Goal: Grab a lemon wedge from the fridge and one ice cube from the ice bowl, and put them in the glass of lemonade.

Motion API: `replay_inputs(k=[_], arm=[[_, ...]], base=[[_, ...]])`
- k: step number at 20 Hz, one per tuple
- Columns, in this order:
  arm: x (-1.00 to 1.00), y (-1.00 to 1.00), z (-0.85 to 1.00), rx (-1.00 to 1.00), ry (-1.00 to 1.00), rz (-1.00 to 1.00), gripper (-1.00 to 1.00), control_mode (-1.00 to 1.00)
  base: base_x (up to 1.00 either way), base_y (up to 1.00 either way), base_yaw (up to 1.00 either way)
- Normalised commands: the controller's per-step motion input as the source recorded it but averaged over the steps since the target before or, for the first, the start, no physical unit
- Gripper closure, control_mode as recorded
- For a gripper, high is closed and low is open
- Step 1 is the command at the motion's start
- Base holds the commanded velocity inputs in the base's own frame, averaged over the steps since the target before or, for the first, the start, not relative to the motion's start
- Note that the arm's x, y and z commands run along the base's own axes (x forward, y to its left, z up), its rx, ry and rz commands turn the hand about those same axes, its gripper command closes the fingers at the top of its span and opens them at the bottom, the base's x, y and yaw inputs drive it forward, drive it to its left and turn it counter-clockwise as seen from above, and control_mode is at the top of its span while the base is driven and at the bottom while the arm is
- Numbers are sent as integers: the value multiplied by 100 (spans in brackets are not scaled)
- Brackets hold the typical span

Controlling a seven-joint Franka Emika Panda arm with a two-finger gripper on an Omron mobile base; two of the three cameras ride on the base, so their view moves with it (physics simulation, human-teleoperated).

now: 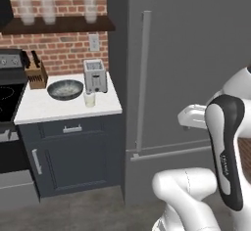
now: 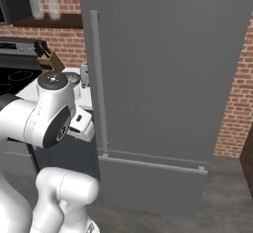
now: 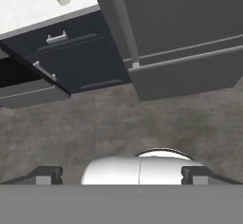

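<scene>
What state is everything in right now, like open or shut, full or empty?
fridge: door shut.
glass of lemonade: upright on the counter, holding pale drink.
ice bowl: upright on the counter beside the toaster; contents too small to tell.
gripper: jaws open, holding nothing.
cabinet drawer: shut.
cabinet door: shut.

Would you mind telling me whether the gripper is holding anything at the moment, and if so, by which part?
Nothing is held. The gripper is open, its fingertips wide apart with only floor and the robot's own arm beyond them, and the fridge is closed.
</scene>
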Motion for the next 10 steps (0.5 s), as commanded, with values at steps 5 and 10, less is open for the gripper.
replay_inputs(k=[5, 10], arm=[[0, 0, 0, 0, 0, 0, -100, 100], [0, 0, 0, 0, 0, 0, -100, 100]], base=[[5, 40, -17], [1, 20, -8]])
